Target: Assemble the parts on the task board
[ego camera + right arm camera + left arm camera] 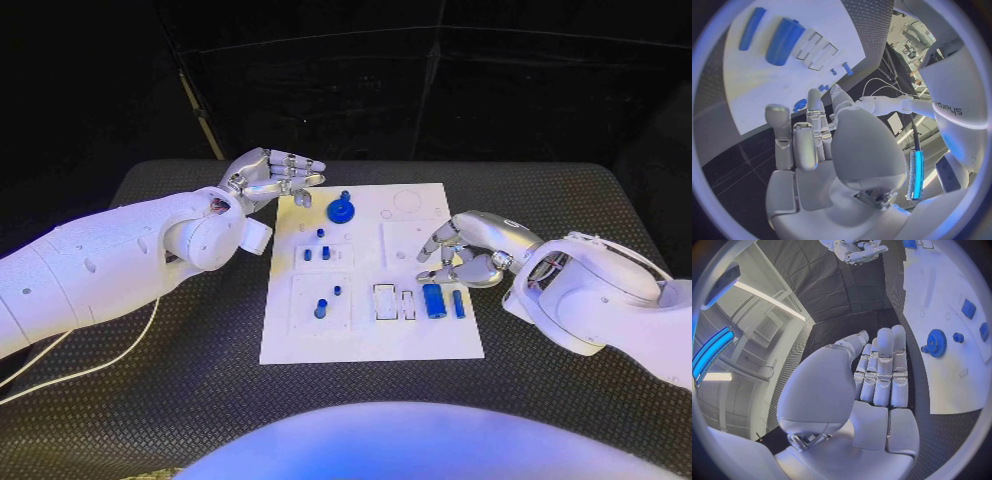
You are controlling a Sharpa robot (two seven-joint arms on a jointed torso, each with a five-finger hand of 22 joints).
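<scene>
Both hands hover empty at the task board's edges, the blue parts lying untouched on the white plate.

The task board [372, 335] lies flat in the middle of the black surface [173, 400]. The left hand [270, 178] hangs beside the board's far left corner, its fingers [886, 370] loosely curled and apart, gripping nothing; a blue gear [340, 210] sits on the board just beside it. The right hand [469, 252] hovers over the board's right edge, fingers [811, 130] bent and spread, also empty. Near it lie a blue cylinder [433, 300] and a thin blue bar [459, 303], side by side. Small blue pegs [320, 310] stand in the board's left-hand blocks.
</scene>
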